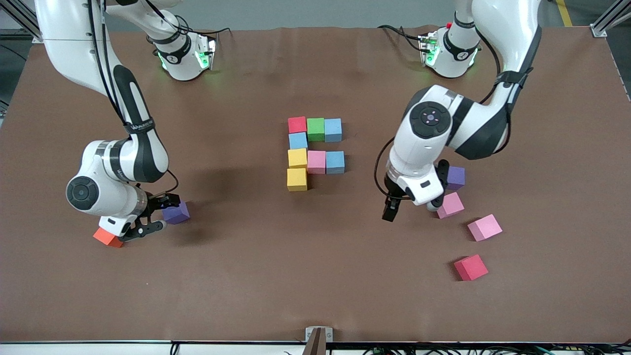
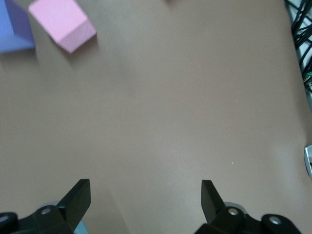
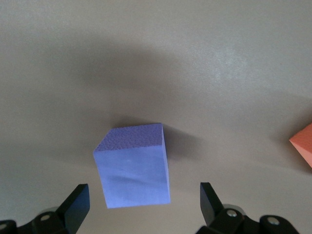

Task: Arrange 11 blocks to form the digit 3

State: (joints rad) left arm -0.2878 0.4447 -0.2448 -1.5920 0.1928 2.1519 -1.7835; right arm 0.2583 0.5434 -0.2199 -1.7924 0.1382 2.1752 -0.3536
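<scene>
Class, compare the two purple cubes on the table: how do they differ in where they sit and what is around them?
The purple cube by the right tool lies toward the right arm's end, beside the orange cube; the purple cube by the left arm lies toward the left arm's end, beside a pink cube. The first is nearer the front camera. The open right tool is at the first; the open left tool is over bare table. Both are loose, outside the pattern.

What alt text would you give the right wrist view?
A purple cube sits on the brown table, just ahead of the right gripper, whose open fingers frame it without touching. The corner of an orange cube shows at the picture's edge.
</scene>
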